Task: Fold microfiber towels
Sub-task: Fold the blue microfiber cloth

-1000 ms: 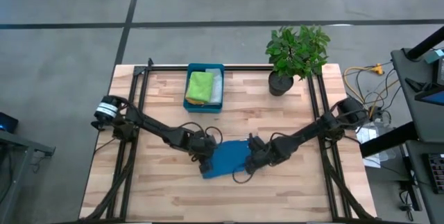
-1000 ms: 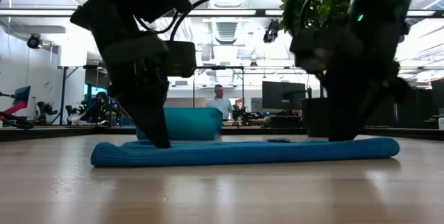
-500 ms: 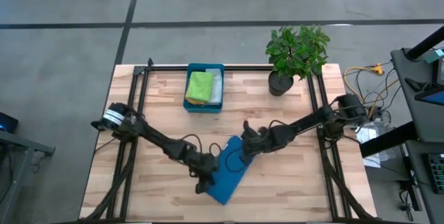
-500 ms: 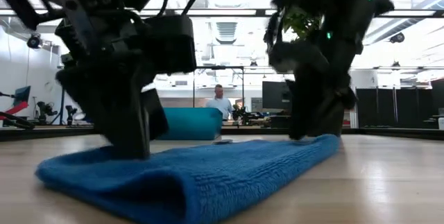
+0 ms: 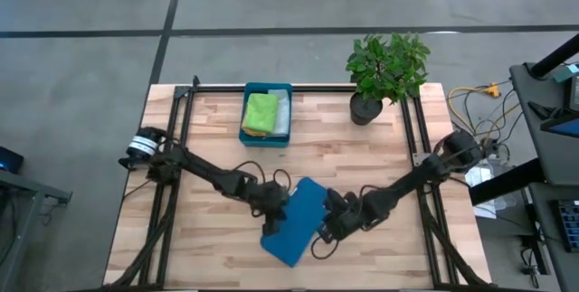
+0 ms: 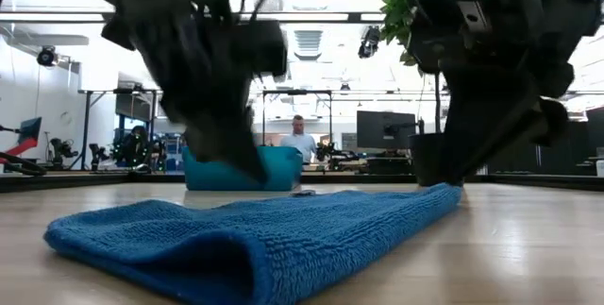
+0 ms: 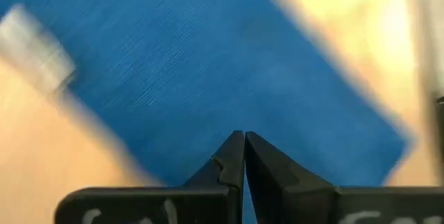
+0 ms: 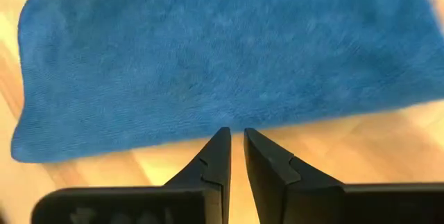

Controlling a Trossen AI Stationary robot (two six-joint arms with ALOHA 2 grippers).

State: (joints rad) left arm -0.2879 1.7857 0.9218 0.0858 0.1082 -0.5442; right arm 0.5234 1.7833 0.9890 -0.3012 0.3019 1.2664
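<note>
A folded blue microfiber towel (image 5: 297, 220) lies flat on the wooden table, slanting from far right to near left. My left gripper (image 7: 244, 135) is shut, its tips over the towel near its left long edge (image 5: 276, 211). My right gripper (image 8: 234, 132) is shut with nothing between its fingers. Its tips stand over bare wood just off the towel's right long edge (image 8: 229, 123). A lime green towel (image 5: 261, 111) and a grey towel (image 5: 283, 111) lie in the teal tray (image 5: 265, 142) at the back. My left gripper points slanting down at the towel's top face (image 7: 236, 113) from the table's left; whether its tips touch the cloth, I cannot tell. My right gripper points slanting down beside the towel's right long edge; whether it touches that edge, I cannot tell.
A potted plant (image 5: 387, 70) stands at the far right corner. Black frame rails (image 5: 181, 120) run along the table's left, right and far sides. Bare wood lies near the front edge and left of the towel. A person (image 6: 299, 143) shows far off in the room.
The towel has turned from lying crosswise to lying slanted, one end toward the near edge. My left gripper went toward the near edge, then back toward the far side. My right gripper went toward the far edge, then toward the near edge, and now stands beside the towel.
</note>
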